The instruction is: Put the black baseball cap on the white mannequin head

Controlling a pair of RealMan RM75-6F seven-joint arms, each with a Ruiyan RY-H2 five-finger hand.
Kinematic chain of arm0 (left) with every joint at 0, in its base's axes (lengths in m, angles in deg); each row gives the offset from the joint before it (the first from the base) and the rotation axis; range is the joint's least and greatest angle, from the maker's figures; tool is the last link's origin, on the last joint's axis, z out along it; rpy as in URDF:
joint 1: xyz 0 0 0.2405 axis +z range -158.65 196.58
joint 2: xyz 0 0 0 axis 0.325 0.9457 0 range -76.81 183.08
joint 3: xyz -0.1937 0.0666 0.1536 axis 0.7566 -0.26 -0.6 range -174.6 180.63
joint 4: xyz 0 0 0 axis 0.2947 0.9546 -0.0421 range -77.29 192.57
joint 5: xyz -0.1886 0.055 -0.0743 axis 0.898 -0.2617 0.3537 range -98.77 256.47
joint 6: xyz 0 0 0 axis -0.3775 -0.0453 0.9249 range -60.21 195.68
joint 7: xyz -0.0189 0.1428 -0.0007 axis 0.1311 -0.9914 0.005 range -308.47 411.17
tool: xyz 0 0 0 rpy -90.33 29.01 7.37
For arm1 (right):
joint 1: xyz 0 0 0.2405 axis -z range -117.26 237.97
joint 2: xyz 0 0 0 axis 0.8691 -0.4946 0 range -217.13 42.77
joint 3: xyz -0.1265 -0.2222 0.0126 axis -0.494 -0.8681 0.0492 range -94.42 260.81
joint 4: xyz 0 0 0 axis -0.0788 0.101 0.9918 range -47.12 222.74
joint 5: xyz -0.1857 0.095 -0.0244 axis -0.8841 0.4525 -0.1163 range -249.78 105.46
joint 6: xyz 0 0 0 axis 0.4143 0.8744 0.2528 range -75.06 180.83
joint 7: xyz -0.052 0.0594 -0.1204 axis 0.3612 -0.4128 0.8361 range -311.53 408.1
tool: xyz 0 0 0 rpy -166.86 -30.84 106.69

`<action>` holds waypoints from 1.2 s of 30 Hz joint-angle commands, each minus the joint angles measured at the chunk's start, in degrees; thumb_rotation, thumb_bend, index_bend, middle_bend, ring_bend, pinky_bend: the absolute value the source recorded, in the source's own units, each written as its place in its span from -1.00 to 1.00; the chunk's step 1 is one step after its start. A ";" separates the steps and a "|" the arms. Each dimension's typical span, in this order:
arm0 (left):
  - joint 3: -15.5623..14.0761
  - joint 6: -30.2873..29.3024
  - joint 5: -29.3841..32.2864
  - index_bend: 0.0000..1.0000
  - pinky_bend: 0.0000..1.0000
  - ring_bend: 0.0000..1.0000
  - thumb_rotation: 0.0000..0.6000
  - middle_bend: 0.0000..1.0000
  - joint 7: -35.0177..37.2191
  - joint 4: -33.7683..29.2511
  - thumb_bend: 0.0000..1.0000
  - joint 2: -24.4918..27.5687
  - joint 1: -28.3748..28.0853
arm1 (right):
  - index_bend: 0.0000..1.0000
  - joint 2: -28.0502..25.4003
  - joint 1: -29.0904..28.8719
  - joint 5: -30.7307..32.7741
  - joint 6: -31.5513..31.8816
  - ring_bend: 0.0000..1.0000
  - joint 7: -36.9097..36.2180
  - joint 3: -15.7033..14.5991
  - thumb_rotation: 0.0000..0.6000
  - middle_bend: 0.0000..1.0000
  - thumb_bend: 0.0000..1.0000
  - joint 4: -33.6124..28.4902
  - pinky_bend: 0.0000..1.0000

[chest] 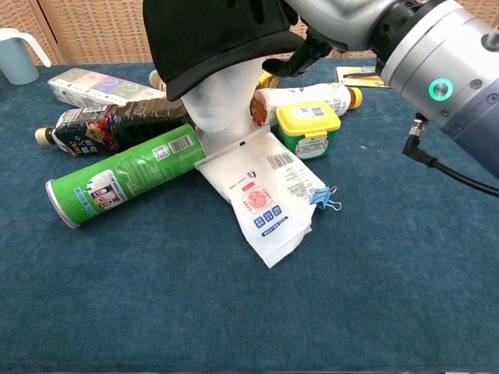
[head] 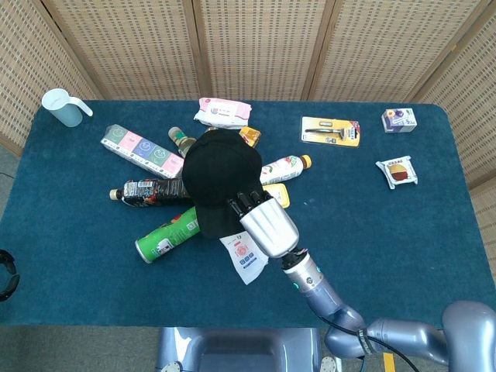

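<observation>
cap (chest: 214,35) sits on head (chest: 222,101), brim low over face | right robot hand (head: 267,225) touches brim edge, grip unclear | left robot hand partly seen at left edge | advice: release gently, lift clear without dragging cap

Head view looks steeply down; chest view sits low, close.
</observation>
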State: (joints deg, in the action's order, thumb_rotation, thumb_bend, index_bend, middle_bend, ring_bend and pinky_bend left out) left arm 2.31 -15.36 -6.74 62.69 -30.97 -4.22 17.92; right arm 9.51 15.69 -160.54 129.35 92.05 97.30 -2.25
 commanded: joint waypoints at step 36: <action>0.36 0.96 3.58 0.10 -0.33 -0.42 1.00 -0.17 -12.26 -6.25 -0.30 -0.58 -0.16 | 0.55 -21.57 23.54 14.80 6.13 0.77 -23.01 -6.06 1.00 0.59 -0.03 -3.45 0.86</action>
State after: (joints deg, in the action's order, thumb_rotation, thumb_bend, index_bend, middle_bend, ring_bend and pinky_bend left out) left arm 2.63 -13.97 -3.29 51.06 -37.45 -4.25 17.59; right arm -11.09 37.61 -147.00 135.55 70.62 91.99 -6.17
